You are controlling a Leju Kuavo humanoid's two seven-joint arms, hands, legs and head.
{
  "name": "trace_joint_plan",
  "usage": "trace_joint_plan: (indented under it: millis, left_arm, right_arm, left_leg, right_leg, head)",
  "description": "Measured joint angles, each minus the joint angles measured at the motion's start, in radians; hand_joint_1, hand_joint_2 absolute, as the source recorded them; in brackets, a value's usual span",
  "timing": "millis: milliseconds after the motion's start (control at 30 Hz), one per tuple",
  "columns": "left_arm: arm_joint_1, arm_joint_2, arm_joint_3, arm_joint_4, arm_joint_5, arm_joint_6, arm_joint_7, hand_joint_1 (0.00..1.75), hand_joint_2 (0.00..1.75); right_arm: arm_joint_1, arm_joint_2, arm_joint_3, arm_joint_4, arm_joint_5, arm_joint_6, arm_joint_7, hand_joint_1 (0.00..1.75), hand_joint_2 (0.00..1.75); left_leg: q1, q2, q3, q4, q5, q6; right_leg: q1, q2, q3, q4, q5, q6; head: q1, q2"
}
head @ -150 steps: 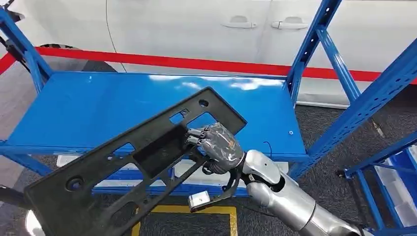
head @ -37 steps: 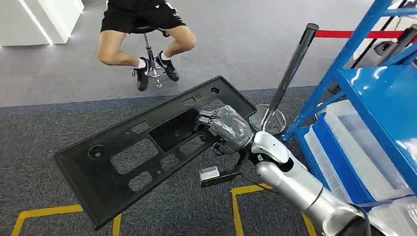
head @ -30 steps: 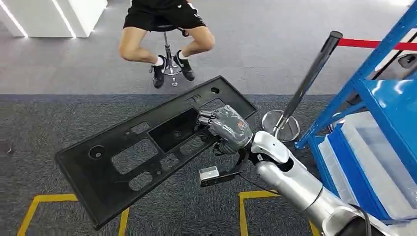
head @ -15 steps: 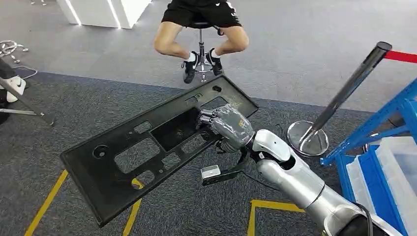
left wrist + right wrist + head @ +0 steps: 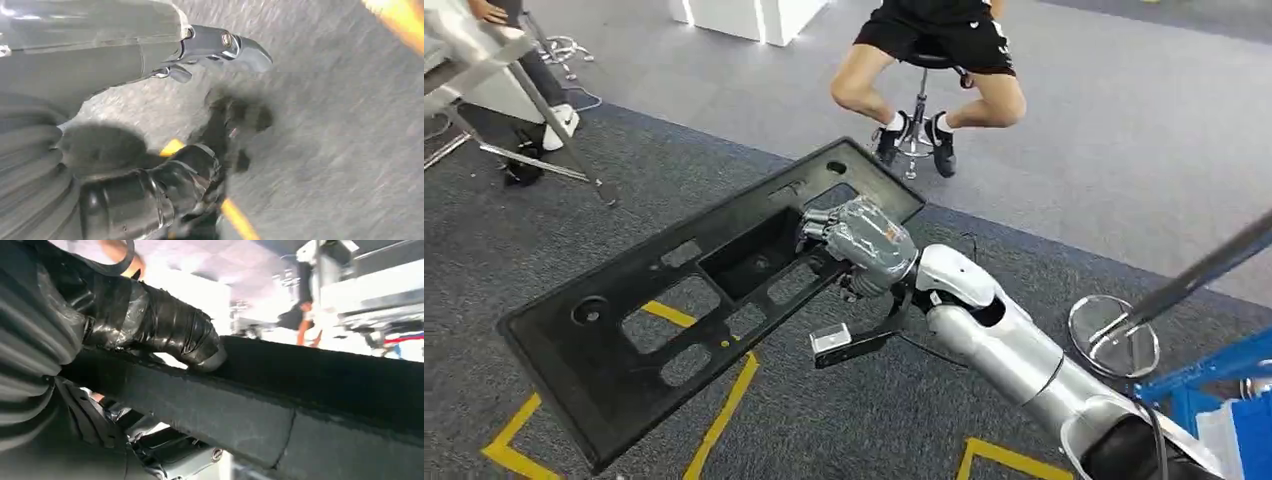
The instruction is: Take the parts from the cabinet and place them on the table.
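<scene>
One part in play: the right hand [image 5: 864,240] grips a long black plastic panel [image 5: 694,300] near its far end, fingers curled over the edge of a cutout, thumb on the other side. In the right wrist view the taped dark thumb lies over the panel's [image 5: 280,405] top edge, hard contact.

Panel is off the ground, held out in front of the robot over the carpet, tilted, its long axis running from lower left up toward the hand. Several rectangular cutouts and a few round holes along it. Silver right arm [image 5: 1014,350] comes in from lower right.

Left hand [image 5: 150,195] hangs over the grey carpet [image 5: 340,140] in the left wrist view; frame is blurred, fingers look loosely curled with nothing visible in them, but I can't tell its state for sure.

Further out: yellow floor tape [image 5: 714,430] on the carpet under the panel. Person on a stool [image 5: 934,60] beyond the panel's far end, well apart. Chrome stanchion base [image 5: 1114,345] to the right, blue rack [image 5: 1224,375] at the lower right edge. Folding-table legs [image 5: 534,110] at upper left.
</scene>
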Motion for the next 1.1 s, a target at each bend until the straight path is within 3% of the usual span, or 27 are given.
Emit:
trace_joint_plan:
  millis: [67,100,133,167,233,300,333,367,433,467,500,567,600,633,667,700,733,767,800,833,867,900,933,1000,1033,1067,1100]
  left_arm:
    - [0.004,0.008,0.003,-0.003,0.000,-0.002,0.000,0.00,1.75]
    - [0.009,0.011,0.003,-0.003,0.000,-0.002,0.002,0.00,1.75]
    - [0.017,0.015,0.003,-0.003,0.001,-0.002,0.002,0.00,1.75]
    - [0.013,0.018,0.003,-0.004,0.001,-0.002,0.005,0.00,1.75]
    - [0.014,0.023,0.004,-0.007,0.002,-0.002,0.006,0.00,1.75]
    - [0.013,0.034,0.004,-0.009,0.003,-0.003,0.009,0.00,1.75]
    - [0.014,0.034,0.004,-0.010,0.003,-0.005,0.009,0.00,1.75]
    - [0.005,0.038,0.005,-0.010,0.004,-0.005,0.011,0.00,1.75]
    - [-0.001,0.042,0.005,-0.010,0.006,-0.006,0.014,0.00,1.75]
    - [0.001,0.043,0.006,-0.010,0.008,-0.006,0.018,0.00,1.75]
    - [0.005,0.044,0.006,-0.010,0.012,-0.007,0.023,0.00,1.75]
    - [0.013,0.045,0.008,-0.010,0.013,-0.008,0.028,0.00,1.75]
    - [0.017,0.046,0.008,-0.010,0.013,-0.009,0.029,0.00,1.75]
    - [0.016,0.052,0.010,-0.010,0.014,-0.009,0.029,0.00,1.75]
    - [0.021,0.053,0.010,-0.009,0.015,-0.012,0.029,0.00,1.75]
    - [0.018,0.057,0.011,-0.009,0.014,-0.012,0.031,0.00,1.75]
    - [0.015,0.062,0.012,-0.010,0.014,-0.012,0.032,0.00,1.75]
    - [0.014,0.074,0.013,-0.010,0.015,-0.011,0.032,0.00,1.75]
    - [0.005,0.078,0.016,-0.011,0.016,-0.011,0.033,0.00,1.75]
    - [0.007,0.078,0.018,-0.011,0.018,-0.012,0.035,0.00,1.75]
    - [0.009,0.078,0.019,-0.011,0.022,-0.012,0.035,0.00,1.75]
    - [0.007,0.079,0.020,-0.011,0.023,-0.012,0.035,0.00,1.75]
    - [0.005,0.079,0.021,-0.011,0.024,-0.012,0.035,0.00,1.75]
    - [0.008,0.077,0.026,-0.011,0.026,-0.012,0.038,0.00,1.75]
    - [0.011,0.077,0.027,-0.011,0.027,-0.012,0.039,0.00,1.75]
    - [0.015,0.076,0.027,-0.011,0.028,-0.013,0.039,0.00,1.75]
    - [0.019,0.074,0.027,-0.010,0.028,-0.013,0.041,0.00,1.75]
  right_arm:
    - [-0.010,0.003,0.006,0.005,0.000,0.000,-0.002,1.75,1.75]
    - [-0.015,0.003,0.008,0.007,0.000,0.000,-0.003,1.75,1.75]
    - [-0.020,0.003,0.009,0.013,-0.001,0.001,-0.002,1.75,1.75]
    - [-0.025,0.004,0.010,0.015,-0.003,0.001,-0.003,1.75,1.75]
    - [-0.028,0.012,0.014,0.018,-0.003,0.003,-0.003,1.75,1.75]
    - [-0.035,0.018,0.018,0.022,-0.005,0.005,-0.006,1.75,1.75]
    - [-0.037,0.021,0.018,0.022,-0.005,0.005,-0.006,1.75,1.75]
    - [-0.043,0.023,0.019,0.023,-0.008,0.006,-0.009,1.75,1.75]
    - [-0.046,0.023,0.022,0.027,-0.009,0.008,-0.012,1.75,1.75]
    - [-0.046,0.023,0.025,0.030,-0.010,0.009,-0.012,1.75,1.75]
    - [-0.046,0.024,0.028,0.032,-0.010,0.010,-0.013,1.75,1.75]
    - [-0.052,0.027,0.033,0.033,-0.011,0.011,-0.013,1.75,1.75]
    - [-0.057,0.029,0.035,0.033,-0.011,0.013,-0.014,1.75,1.75]
    - [-0.055,0.029,0.037,0.035,-0.011,0.014,-0.013,1.75,1.75]
    - [-0.069,0.026,0.039,0.040,-0.013,0.015,-0.013,1.75,1.75]
    - [-0.070,0.030,0.042,0.041,-0.013,0.018,-0.014,1.75,1.75]
    - [-0.072,0.033,0.045,0.041,-0.014,0.020,-0.013,1.75,1.75]
    - [-0.074,0.034,0.046,0.041,-0.013,0.023,-0.011,1.75,1.75]
    - [-0.084,0.036,0.047,0.040,-0.013,0.026,-0.011,1.75,1.75]
    - [-0.091,0.036,0.047,0.040,-0.013,0.027,-0.008,1.75,1.75]
    - [-0.094,0.035,0.047,0.044,-0.012,0.027,-0.006,1.75,1.75]
    - [-0.099,0.033,0.048,0.050,-0.012,0.027,-0.004,1.75,1.75]
    - [-0.102,0.034,0.051,0.055,-0.010,0.031,-0.002,1.75,1.75]
    - [-0.105,0.034,0.053,0.061,-0.005,0.032,0.000,1.75,1.75]
    - [-0.109,0.034,0.053,0.063,-0.004,0.032,0.000,1.75,1.75]
    - [-0.114,0.033,0.053,0.066,-0.004,0.032,0.000,1.75,1.75]
    - [-0.117,0.032,0.053,0.068,-0.003,0.032,0.003,1.75,1.75]
  left_leg:
    - [0.007,-0.026,0.018,0.015,-0.017,-0.015]
    - [0.011,-0.034,0.023,0.027,-0.031,-0.022]
    - [0.012,-0.043,0.015,0.033,-0.042,-0.033]
    - [0.012,-0.053,0.009,0.046,-0.048,-0.041]
    - [0.021,-0.076,0.000,0.027,-0.048,-0.052]
    - [0.024,-0.086,0.022,0.016,-0.055,-0.065]
    - [0.019,-0.014,0.018,0.047,-0.051,-0.069]
    - [0.018,0.027,-0.022,0.113,-0.054,-0.070]
    - [0.018,0.052,-0.142,0.265,-0.067,-0.068]
    - [0.017,0.054,-0.198,0.315,-0.059,-0.066]
    - [0.016,0.055,-0.235,0.316,-0.022,-0.060]
    - [0.010,0.060,-0.232,0.186,0.120,-0.038]
    - [0.000,0.076,-0.207,0.074,0.219,-0.014]
    - [-0.014,0.112,-0.199,0.067,0.215,0.012]
    - [-0.033,0.129,-0.182,0.085,0.206,0.021]
    - [-0.040,0.127,-0.160,0.054,0.184,0.033]
    - [-0.054,0.116,-0.139,0.039,0.149,0.038]
    - [-0.054,0.108,-0.116,0.019,0.123,0.045]
    - [-0.043,0.085,-0.066,-0.016,0.085,0.046]
    - [-0.031,0.074,-0.022,-0.040,0.068,0.042]
    - [-0.021,0.069,0.011,-0.055,0.052,0.052]
    - [-0.014,0.055,0.042,-0.068,0.037,0.051]
    - [-0.007,0.036,0.081,-0.084,0.017,0.043]
    - [0.009,0.001,0.144,-0.098,-0.022,0.021]
    - [0.018,-0.015,0.169,-0.098,-0.041,0.012]
    - [0.029,-0.034,0.202,-0.098,-0.070,0.001]
    - [0.040,-0.050,0.234,-0.097,-0.100,-0.016]
  right_leg:
    - [-0.011,0.008,0.058,-0.141,0.101,0.009]
    - [-0.018,0.029,0.090,-0.222,0.144,0.016]
    - [-0.019,0.083,0.099,-0.224,0.116,0.022]
    - [-0.019,0.091,0.123,-0.276,0.086,0.011]
    - [-0.008,0.070,0.126,-0.265,0.076,-0.005]
    - [-0.013,0.047,0.155,-0.286,0.068,-0.022]
    - [-0.010,0.037,0.185,-0.303,0.059,-0.030]
    - [-0.005,0.022,0.213,-0.316,0.048,-0.037]
    - [0.005,-0.007,0.261,-0.336,0.023,-0.041]
    - [0.010,-0.020,0.288,-0.346,0.007,-0.042]
    - [0.016,-0.033,0.317,-0.355,-0.009,-0.043]
    - [0.030,-0.057,0.386,-0.380,-0.044,-0.045]
    - [0.036,-0.068,0.429,-0.400,-0.063,-0.046]
    - [0.032,-0.077,0.455,-0.434,-0.074,-0.046]
    - [0.037,-0.089,0.471,-0.453,-0.077,-0.039]
    - [0.027,-0.095,0.490,-0.475,-0.079,-0.028]
    - [0.027,-0.112,0.522,-0.496,-0.081,-0.021]
    - [0.027,-0.112,0.530,-0.488,-0.073,-0.020]
    - [0.031,-0.112,0.507,-0.401,-0.029,-0.013]
    - [0.024,-0.077,0.446,-0.284,0.002,-0.021]
    - [0.023,-0.028,0.369,-0.168,0.021,-0.019]
    - [0.020,-0.004,0.297,-0.086,0.013,-0.011]
    - [0.010,0.008,0.216,-0.027,-0.037,-0.004]
    - [-0.005,0.007,0.107,-0.023,-0.145,0.011]
    - [-0.011,0.007,0.068,-0.041,-0.171,0.019]
    - [-0.020,0.007,0.029,-0.083,-0.168,0.036]
    - [-0.029,0.008,0.004,-0.143,-0.106,0.053]
  head:
    - [0.000,0.000]
    - [0.000,0.000]
    - [0.002,0.000]
    - [0.000,0.000]
    - [0.001,0.000]
    - [0.001,0.000]
    - [-0.001,0.000]
    - [-0.005,0.000]
    - [-0.004,0.000]
    - [-0.004,0.000]
    - [-0.004,0.000]
    - [-0.004,0.000]
    - [-0.004,0.000]
    - [0.000,0.000]
    - [0.003,0.000]
    - [-0.002,0.000]
    - [0.002,0.000]
    - [0.000,0.000]
    - [0.001,0.000]
    - [0.004,0.001]
    - [0.004,0.000]
    - [0.002,0.001]
    - [0.003,0.000]
    - [0.004,0.000]
    - [0.004,0.000]
    - [0.004,0.000]
    - [0.004,0.000]
